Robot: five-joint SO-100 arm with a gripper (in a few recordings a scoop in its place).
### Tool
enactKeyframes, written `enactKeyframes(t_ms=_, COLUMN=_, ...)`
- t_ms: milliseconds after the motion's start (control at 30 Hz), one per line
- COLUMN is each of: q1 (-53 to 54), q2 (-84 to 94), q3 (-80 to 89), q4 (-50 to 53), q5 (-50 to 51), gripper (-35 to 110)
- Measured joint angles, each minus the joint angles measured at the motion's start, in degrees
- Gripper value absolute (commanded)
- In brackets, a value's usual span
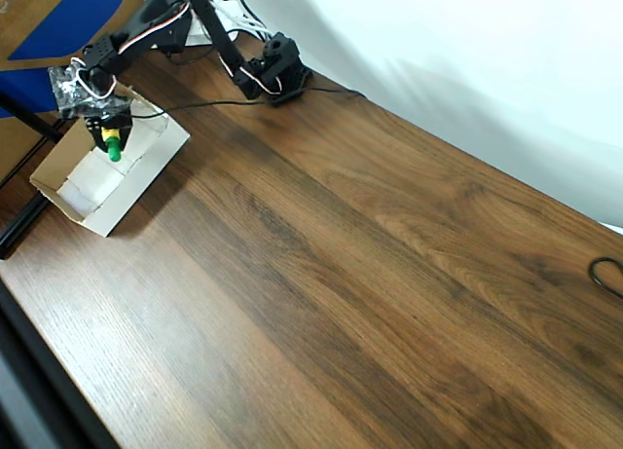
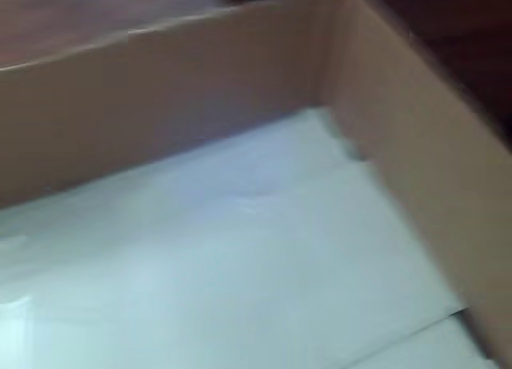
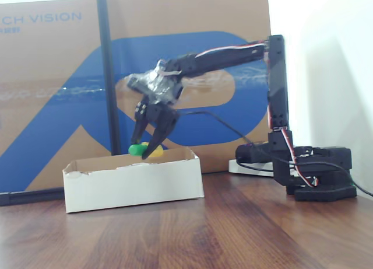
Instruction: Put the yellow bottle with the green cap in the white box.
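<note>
Gripper: the gripper [image 3: 145, 150] points down over the white box [image 3: 134, 184], fingers closed around the yellow bottle with the green cap [image 3: 144, 150]; from overhead the gripper [image 1: 109, 142] sits above the box's far half
Bottle: pinched between the fingertips, lying sideways, green cap toward the left in the fixed view; level with the box's rim, whether it touches the floor I cannot tell
Box: directly beneath the gripper; the wrist view shows its white floor [image 2: 240, 257] and tan inner walls
Table: dark wood table [image 1: 370, 274] stretching away from the gripper
Carton: brown-and-blue carton [image 3: 52, 76] standing behind the gripper
</note>
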Motion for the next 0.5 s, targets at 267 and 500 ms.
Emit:
enactKeyframes(t_ms=267, q1=4.3, q2=-5.6, q3=-4.0, q4=0.0, q5=1.3, gripper=19)
enactKeyframes(t_ms=500, q1=4.2, q2=-5.5, q3=-4.0, q4=0.0, q5=2.4, gripper=0)
